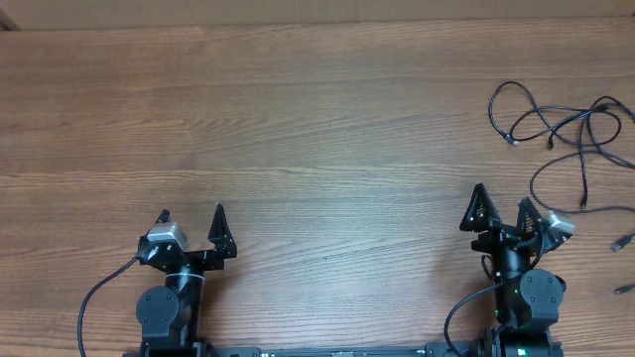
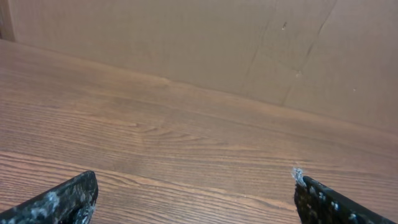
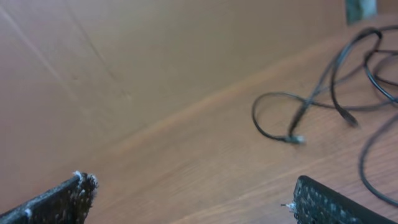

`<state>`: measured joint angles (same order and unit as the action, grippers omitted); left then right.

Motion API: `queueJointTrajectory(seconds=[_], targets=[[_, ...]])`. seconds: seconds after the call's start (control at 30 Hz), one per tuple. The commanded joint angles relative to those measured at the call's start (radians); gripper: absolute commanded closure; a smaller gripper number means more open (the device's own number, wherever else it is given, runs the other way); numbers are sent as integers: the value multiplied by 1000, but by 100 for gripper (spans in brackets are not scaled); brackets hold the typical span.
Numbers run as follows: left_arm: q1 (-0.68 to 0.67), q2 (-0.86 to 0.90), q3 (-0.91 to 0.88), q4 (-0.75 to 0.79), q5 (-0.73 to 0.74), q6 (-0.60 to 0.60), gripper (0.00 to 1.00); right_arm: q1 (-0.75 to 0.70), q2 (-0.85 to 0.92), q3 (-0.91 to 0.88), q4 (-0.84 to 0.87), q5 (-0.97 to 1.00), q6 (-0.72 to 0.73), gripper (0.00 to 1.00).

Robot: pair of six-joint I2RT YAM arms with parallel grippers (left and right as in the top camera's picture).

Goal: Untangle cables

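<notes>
1. the right gripper [image 1: 501, 196] is hovering above the near edge of the wooden table [image 1: 298, 119], its two fingers spread wide with nothing between them.
2. the left gripper [image 1: 191, 213] is sitting well apart from the right gripper, off to its left. it too is gaping wide and carrying nothing, and its wrist view is showing only bare wood.
3. the cables [image 1: 549, 126] are lying beyond the right gripper and off to its right. they're a loose sprawl of thin black cords, looping and crossing over one another, apart from both arms.
4. a small plug [image 1: 513, 140] is poking out on the side of the bunch closest to the right gripper, at the end of a free loop.
5. two more plug ends [image 1: 622, 241] are showing just to the right of the right gripper, at the picture's edge. which cords they belong to, i cannot tell.
6. on handling, these cords are looking light, limp and thin. i'm expecting them to drag and flop rather than hold a shape, and a single strand could be slipping out of a loose pinch.
7. the best hold, i'm reckoning, is that small plug or the cord just behind it, where it's firmer. drawing an end back through the crossings should be beating a yank on the middle, which would likely be tightening things.
8. nothing is looking untangled yet, so the job is looking to be at its very start.
</notes>
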<state>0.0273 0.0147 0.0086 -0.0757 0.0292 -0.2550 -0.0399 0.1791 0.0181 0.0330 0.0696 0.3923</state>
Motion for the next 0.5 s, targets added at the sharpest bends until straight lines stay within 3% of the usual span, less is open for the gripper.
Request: queueJointTrajectory(seconds=[0.0,0.33,0.47], targets=[[7,-10,-4,-2,-3,19,0,-13,-98,-10,-119,5,-6,0],[7,-10,-4,-2,-3,19,0,-14,-177,-10,-113,-168,-345,0],[7,-10,-3,-2,-3,19,0,-14,-177,-10,-112,-172,-392,0]])
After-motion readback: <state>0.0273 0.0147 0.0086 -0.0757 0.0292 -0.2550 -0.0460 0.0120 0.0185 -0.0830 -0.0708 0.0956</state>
